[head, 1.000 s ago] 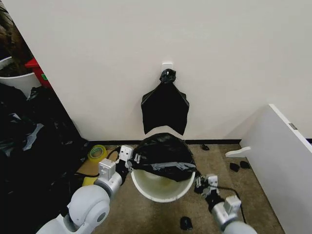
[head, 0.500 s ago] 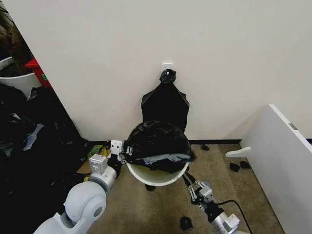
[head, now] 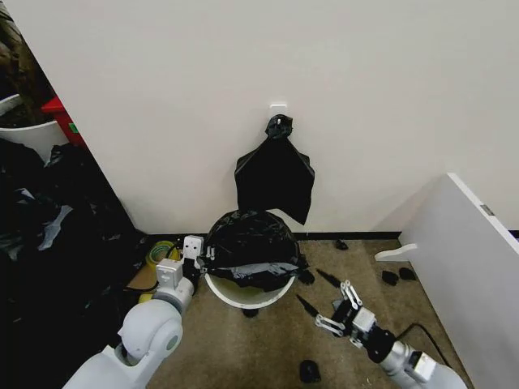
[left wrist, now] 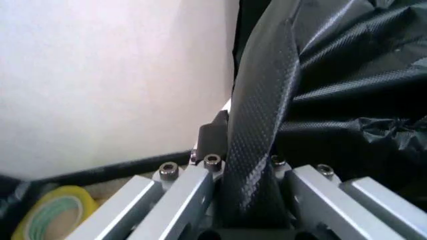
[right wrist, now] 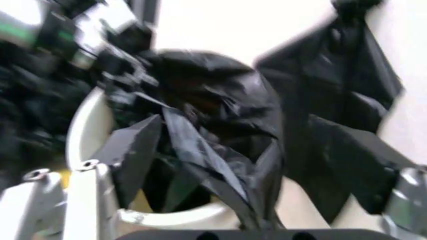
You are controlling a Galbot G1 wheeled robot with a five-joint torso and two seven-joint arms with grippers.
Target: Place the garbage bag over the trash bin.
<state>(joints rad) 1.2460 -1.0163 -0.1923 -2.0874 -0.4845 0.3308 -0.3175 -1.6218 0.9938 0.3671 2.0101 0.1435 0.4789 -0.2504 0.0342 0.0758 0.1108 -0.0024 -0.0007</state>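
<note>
The cream-white trash bin (head: pixel 243 298) stands on the floor close to the wall. The glossy black garbage bag (head: pixel 247 239) is draped over its far rim and most of its mouth, and the near rim shows bare. My left gripper (head: pixel 204 258) is at the bin's left rim, shut on a twisted strip of the garbage bag (left wrist: pixel 333 75). My right gripper (head: pixel 310 288) is low to the right of the bin, apart from it, open with nothing between its fingers. From the right wrist I see the garbage bag (right wrist: pixel 213 100) hanging into the trash bin (right wrist: pixel 87 125).
A knot-topped bunch of black bags (head: pixel 274 174) hangs on the wall right behind the bin. A heap of black sheeting (head: pixel 49 243) fills the left side. A yellow tape roll (head: pixel 160 253) lies by my left arm. A white panel (head: pixel 470 267) stands at the right. Dark scraps (head: pixel 309 371) dot the floor.
The bin with the bag has shifted back toward the wall and a little left. My right gripper has let go of the bag's edge and pulled away to the right, now open.
</note>
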